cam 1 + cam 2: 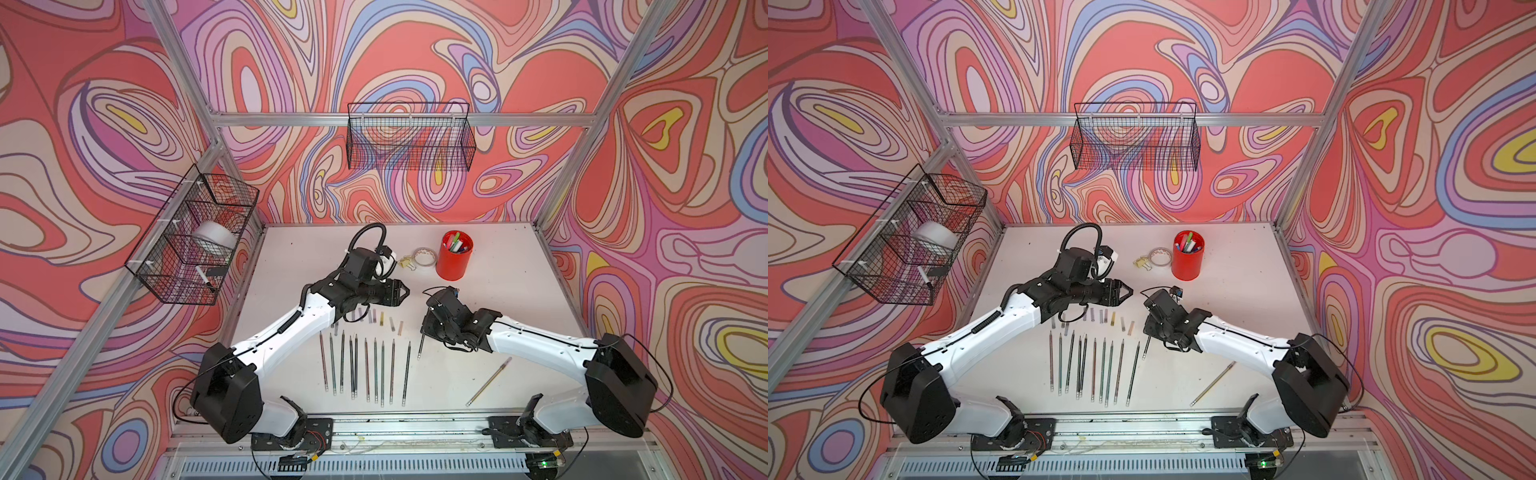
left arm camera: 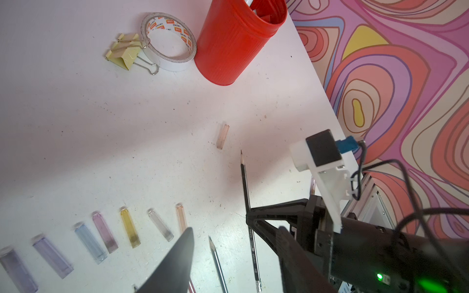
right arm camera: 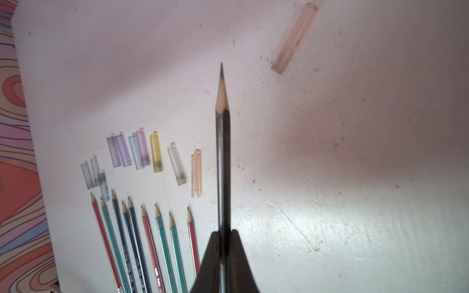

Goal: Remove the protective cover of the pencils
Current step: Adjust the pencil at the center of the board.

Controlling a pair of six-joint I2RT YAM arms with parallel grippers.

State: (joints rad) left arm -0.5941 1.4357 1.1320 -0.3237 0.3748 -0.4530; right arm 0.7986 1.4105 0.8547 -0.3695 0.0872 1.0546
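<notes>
Right tool point(image 3: 224, 234), low over the table point(image 3: 355, 177), clamps a black pencil point(image 3: 223, 142).

Tape roll point(image 2: 172, 64), touching the red cup point(image 2: 228, 48): inner core printed repeatedly with grey "deli" beside small orange squares; the white characters in the squares are too small to read.
Black pencil point(image 2: 245, 187), well apart from the red cup: pale print along the shaft towards the eraser end, illegible.
Row pencils point(image 3: 164, 243), beside the black pencil: lettering along the shafts, blurred, illegible.
</notes>
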